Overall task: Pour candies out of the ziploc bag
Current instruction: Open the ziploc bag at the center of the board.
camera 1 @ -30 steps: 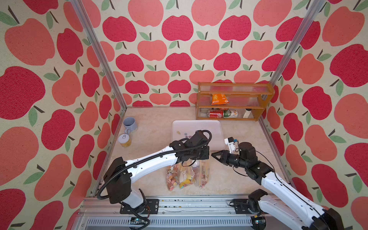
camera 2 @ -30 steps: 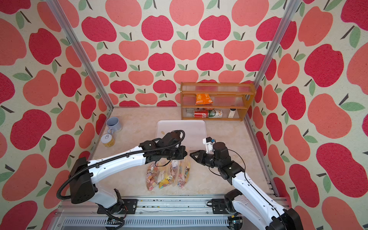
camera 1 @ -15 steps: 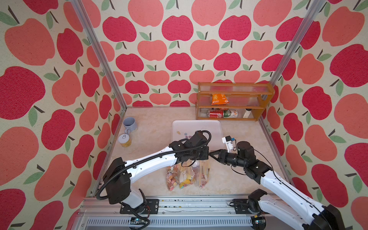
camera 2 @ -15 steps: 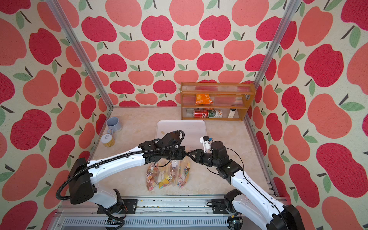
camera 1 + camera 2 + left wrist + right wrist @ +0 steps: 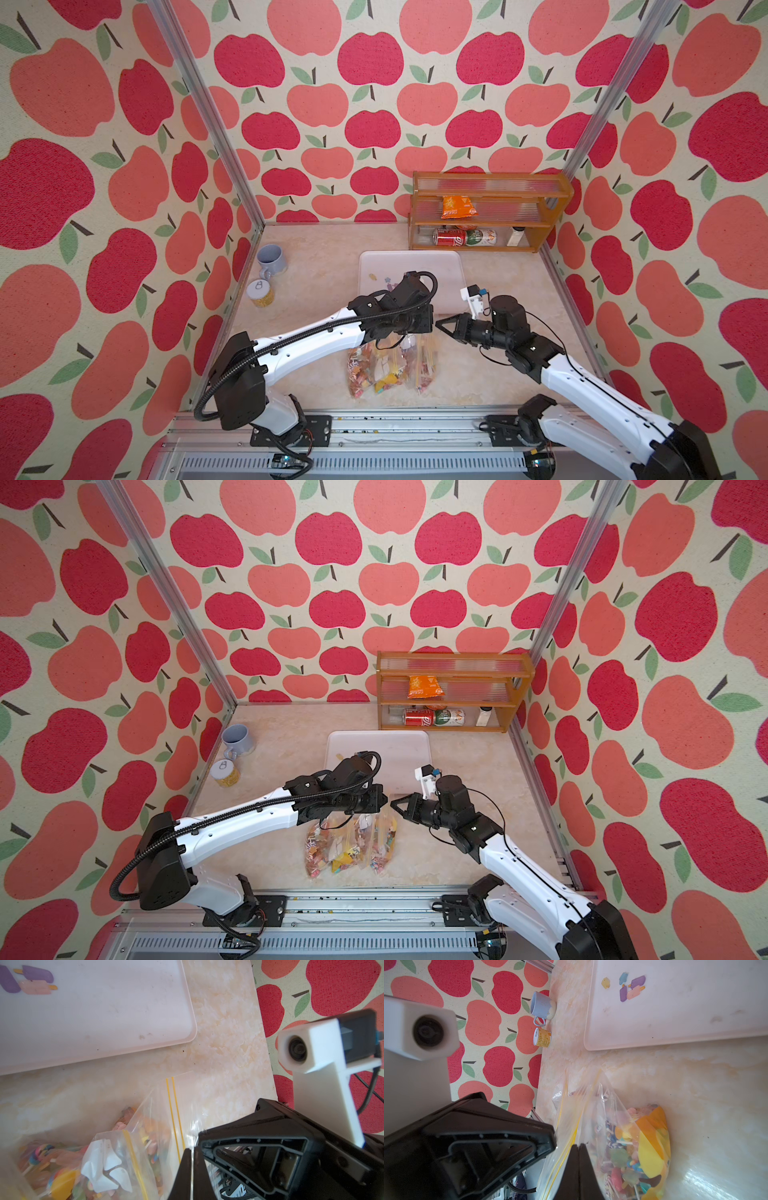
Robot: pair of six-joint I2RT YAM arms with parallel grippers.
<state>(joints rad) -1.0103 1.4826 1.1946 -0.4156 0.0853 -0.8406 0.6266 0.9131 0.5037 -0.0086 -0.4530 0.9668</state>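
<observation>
The clear ziploc bag [image 5: 386, 365] lies near the table's front edge, full of small multicoloured candies [image 5: 365, 374], also seen in the right wrist view [image 5: 618, 1167]. A larger yellow item [image 5: 652, 1157] sits among them. My left gripper [image 5: 430, 322] is shut on the bag's rim, with thin film pinched between its fingers [image 5: 187, 1167]. My right gripper [image 5: 440, 325] meets it tip to tip at the bag's mouth. Its fingers [image 5: 583, 1167] are pressed together on the film by the yellow zip lines. A few candies [image 5: 631, 987] lie on the white tray [image 5: 428, 270] behind the bag.
A blue mug [image 5: 271, 257] and a small yellow tin [image 5: 260, 292] stand by the left wall. A wooden shelf [image 5: 486, 183] at the back right holds an orange snack packet [image 5: 457, 207] and drink cans [image 5: 451, 237]. The side walls stand close.
My right gripper has moved left to the bag's mouth and closed its fingers there. The left arm and the bag have stayed put.
</observation>
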